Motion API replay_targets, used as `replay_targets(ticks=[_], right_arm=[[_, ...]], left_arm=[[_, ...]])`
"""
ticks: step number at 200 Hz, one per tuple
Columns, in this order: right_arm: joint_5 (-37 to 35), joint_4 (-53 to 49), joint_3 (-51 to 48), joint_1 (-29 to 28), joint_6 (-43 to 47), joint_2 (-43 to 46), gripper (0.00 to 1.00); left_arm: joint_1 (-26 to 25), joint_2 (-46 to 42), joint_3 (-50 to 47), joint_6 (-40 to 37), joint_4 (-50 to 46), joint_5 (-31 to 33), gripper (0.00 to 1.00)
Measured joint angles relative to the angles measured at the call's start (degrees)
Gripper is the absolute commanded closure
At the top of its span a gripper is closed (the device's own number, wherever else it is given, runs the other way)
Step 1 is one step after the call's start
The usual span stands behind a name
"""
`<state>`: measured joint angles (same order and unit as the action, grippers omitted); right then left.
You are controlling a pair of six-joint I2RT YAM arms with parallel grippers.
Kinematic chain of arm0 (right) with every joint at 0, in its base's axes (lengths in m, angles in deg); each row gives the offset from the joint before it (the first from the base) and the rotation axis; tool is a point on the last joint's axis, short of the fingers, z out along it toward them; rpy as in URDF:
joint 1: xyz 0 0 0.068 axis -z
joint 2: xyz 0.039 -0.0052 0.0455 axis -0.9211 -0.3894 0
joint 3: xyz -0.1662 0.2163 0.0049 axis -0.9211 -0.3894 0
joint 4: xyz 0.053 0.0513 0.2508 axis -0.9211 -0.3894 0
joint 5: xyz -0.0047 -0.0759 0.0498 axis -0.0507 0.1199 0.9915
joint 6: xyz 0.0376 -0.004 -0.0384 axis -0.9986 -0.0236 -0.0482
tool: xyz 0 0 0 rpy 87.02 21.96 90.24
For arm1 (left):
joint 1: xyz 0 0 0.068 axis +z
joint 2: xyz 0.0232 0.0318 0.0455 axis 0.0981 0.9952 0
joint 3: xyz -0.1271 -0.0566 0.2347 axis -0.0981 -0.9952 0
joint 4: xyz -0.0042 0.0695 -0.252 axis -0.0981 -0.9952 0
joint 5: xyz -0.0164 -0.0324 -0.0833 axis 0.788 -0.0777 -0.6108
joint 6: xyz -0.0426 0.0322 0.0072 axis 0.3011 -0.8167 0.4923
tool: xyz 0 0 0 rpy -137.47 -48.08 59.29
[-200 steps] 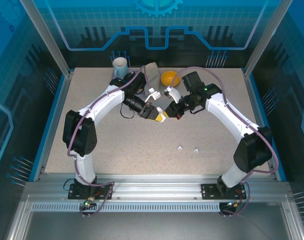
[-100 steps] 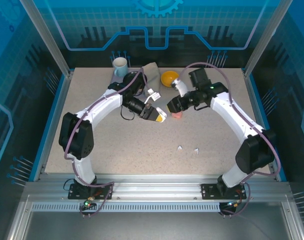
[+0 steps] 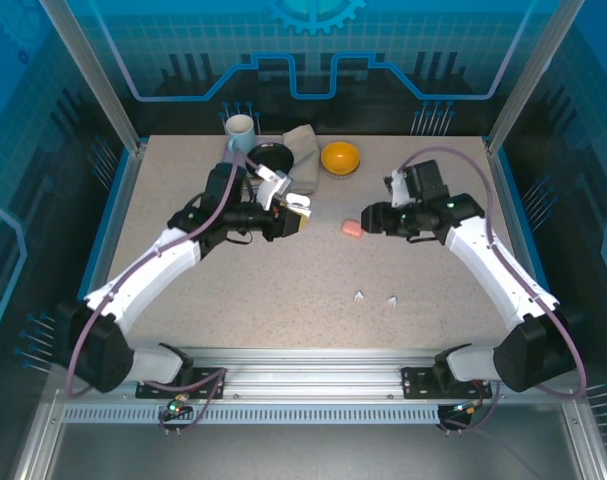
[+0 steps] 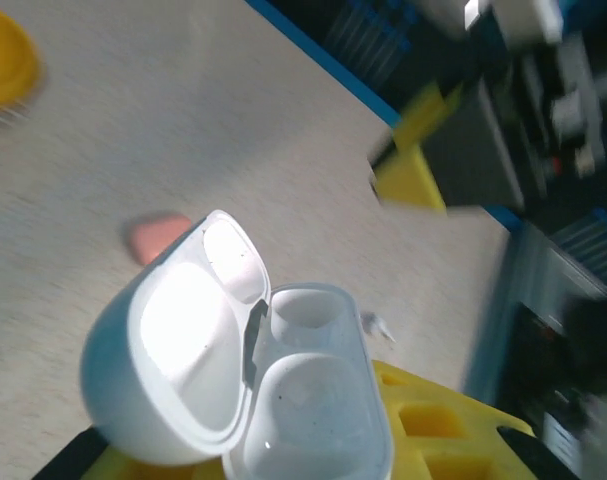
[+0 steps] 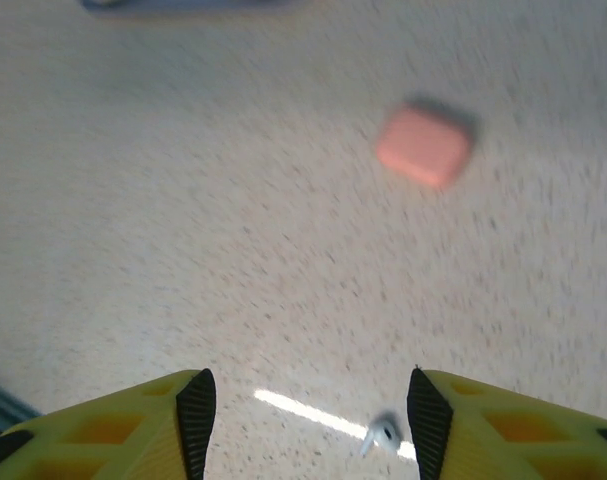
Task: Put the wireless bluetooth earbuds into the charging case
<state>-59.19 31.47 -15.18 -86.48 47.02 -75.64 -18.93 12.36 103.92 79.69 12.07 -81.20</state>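
My left gripper (image 3: 289,218) is shut on a white charging case (image 4: 253,380), held above the table with its lid swung open and both wells bare. Yellow fingers (image 4: 453,430) show under it. A closed salmon-pink case (image 3: 351,229) lies on the table between the two grippers. My right gripper (image 3: 368,217) hovers just right of it, open, with nothing between its fingers (image 5: 195,420). Two white earbuds (image 3: 360,296) (image 3: 392,300) lie apart on the table nearer the front. One white earbud (image 5: 383,435) shows low between the right fingers; the pink case (image 5: 424,145) lies ahead.
At the back of the table stand a pale cup (image 3: 240,128), a grey cloth (image 3: 301,145), a black round object (image 3: 273,155) and an orange bowl (image 3: 340,157). Blue-framed walls close in the table on three sides.
The right gripper has opened and drawn back to the right, away from the left one. The pink case now lies on the table. The left arm pulled left with the white case.
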Motion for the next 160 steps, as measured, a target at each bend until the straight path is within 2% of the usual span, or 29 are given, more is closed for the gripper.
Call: replay_targets(ticks=[30, 75, 114, 160], right_arm=[[-7.6, -1.5, -6.3, -4.6, -10.3, 0.0, 0.43], [-17.2, -3.4, -8.6, -14.0, -29.3, -2.9, 0.41], [-22.5, -4.0, -8.5, -20.9, -45.0, -8.3, 0.42], [-23.8, -6.8, -6.1, -23.0, -56.5, -16.2, 0.42]], left_arm=[[-0.3, -6.0, -10.8, 1.2, 16.6, 10.4, 1.00], [-2.2, -8.2, -20.0, 1.6, 34.8, 18.0, 1.00], [-5.9, -10.0, -27.0, 1.3, 43.8, 23.3, 1.00], [-8.1, -11.5, -32.5, 0.0, 49.3, 27.3, 1.00]])
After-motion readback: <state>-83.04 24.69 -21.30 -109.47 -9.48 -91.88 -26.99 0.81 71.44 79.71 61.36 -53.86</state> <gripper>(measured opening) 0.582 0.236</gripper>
